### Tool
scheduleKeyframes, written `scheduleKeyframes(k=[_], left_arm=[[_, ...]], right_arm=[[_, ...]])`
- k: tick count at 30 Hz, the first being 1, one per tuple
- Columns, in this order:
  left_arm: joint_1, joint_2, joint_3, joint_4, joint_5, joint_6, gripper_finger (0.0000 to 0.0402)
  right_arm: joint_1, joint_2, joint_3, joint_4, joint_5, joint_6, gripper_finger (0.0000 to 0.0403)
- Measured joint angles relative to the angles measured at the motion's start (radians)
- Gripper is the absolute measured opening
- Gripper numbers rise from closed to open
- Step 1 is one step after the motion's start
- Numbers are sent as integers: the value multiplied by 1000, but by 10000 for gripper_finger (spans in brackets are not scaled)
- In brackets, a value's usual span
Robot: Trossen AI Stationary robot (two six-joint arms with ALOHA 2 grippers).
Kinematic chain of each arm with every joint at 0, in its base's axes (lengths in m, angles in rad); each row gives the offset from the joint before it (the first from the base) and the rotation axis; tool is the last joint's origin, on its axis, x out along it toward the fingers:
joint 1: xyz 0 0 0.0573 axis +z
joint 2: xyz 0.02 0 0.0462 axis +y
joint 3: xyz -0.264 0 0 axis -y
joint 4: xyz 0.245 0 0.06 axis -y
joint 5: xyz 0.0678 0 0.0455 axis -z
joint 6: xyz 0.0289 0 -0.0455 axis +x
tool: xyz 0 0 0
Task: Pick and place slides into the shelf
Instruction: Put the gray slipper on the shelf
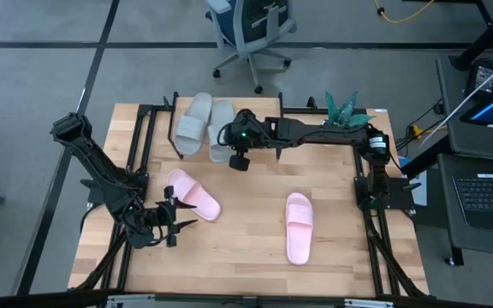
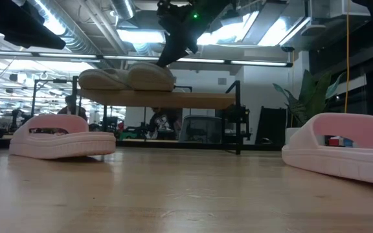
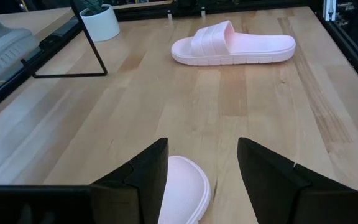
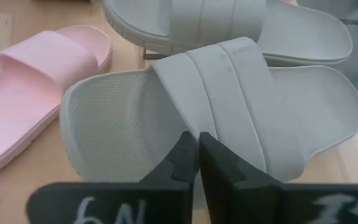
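White handwriting on the right claw body seems to read "6N"; its remainder is cut off.

The left end of the shelf is taken up by two grey-green slides with the right hand beside them, while bare tabletop is left between two well-separated pink slides.

A lab or workshop: exposed ceiling ducts, office chair, laptop.
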Motion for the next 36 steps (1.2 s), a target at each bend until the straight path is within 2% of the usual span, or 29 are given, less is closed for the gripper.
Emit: scheduleKeyframes(k=[5, 15, 22, 31, 34, 36], left_arm=[[0, 0, 0, 0, 39, 0, 185], [0, 0, 0, 0, 42, 0, 185], [0, 0, 0, 0, 42, 0, 185], [0, 0, 0, 0, 42, 0, 185], [0, 0, 0, 0, 42, 0, 185], [0, 0, 0, 0, 40, 0, 185]], right_arm=[[0, 0, 0, 0, -48, 4, 47], [-1, 0, 0, 16, -47, 0, 140], [-1, -4, 38, -34, -46, -2, 179], [11, -13, 265, -208, -39, 4, 188], [13, -13, 321, -295, 16, -2, 170], [8, -14, 330, -345, 59, -13, 143]])
